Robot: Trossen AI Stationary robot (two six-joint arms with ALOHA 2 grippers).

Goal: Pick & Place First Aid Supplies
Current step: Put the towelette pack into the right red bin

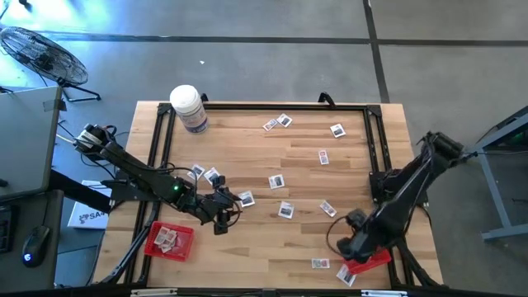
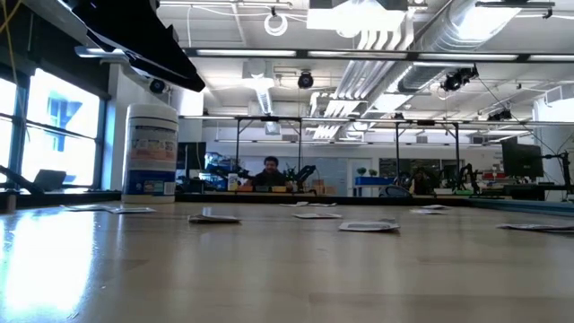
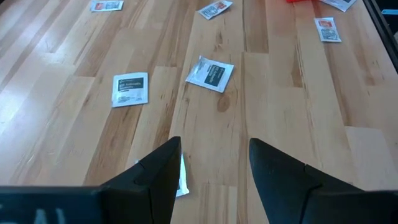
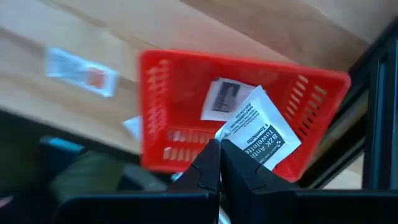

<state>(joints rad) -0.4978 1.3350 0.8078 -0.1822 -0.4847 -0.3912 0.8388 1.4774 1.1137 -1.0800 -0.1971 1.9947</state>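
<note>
My right claw (image 4: pixel 219 163) is pinched tight on the corner of a white packet (image 4: pixel 261 134), hanging over the red tray (image 4: pixel 168 112) at the lower right of the high frame, close to the tabletop's (image 1: pixel 247 247) right and bottom edges and its black frame rail (image 1: pixel 381 140). One packet already lies inside that tray. My left claw (image 3: pixel 214 171) stands with fingers apart well above bare wood at lower left centre, a packet edge (image 3: pixel 181 180) just beside one finger. More packets (image 1: pixel 285 210) lie scattered across the middle, with open board between them. A second red tray (image 1: pixel 169 240) sits lower left; the white bottle (image 1: pixel 188 108) stands upper left, well apart.
</note>
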